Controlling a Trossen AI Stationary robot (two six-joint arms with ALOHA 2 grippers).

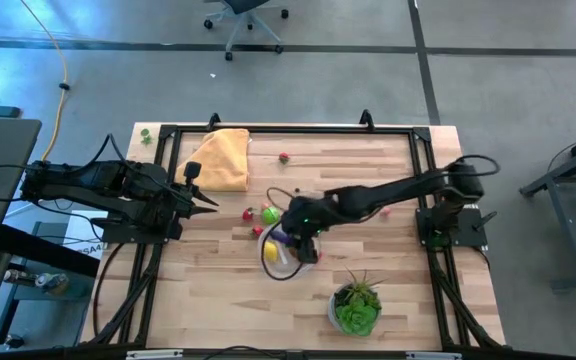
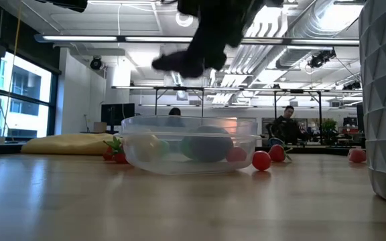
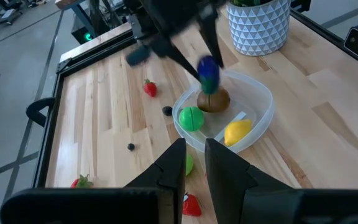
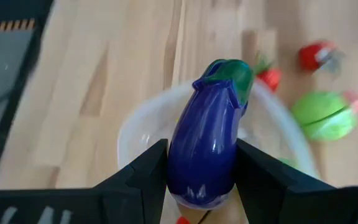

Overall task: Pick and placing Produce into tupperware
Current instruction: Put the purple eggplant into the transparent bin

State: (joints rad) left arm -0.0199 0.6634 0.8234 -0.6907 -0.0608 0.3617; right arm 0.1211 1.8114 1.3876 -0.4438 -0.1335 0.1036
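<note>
The right gripper [image 4: 201, 165] grasps a purple eggplant [image 4: 211, 130] above the tupperware [image 3: 257, 109]. Released off-centre, it could bounce off the rim onto the counter [image 1: 388, 180]. The left gripper [image 3: 194, 165], nearly clenched and empty, waits well away.

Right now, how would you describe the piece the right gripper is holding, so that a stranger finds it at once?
Find the round clear tupperware in the middle of the wooden table. Directly above it hangs the right gripper, shut on the eggplant. It is the only glossy purple, long piece with a green cap; its neighbours are red, green, yellow or brown.
</note>
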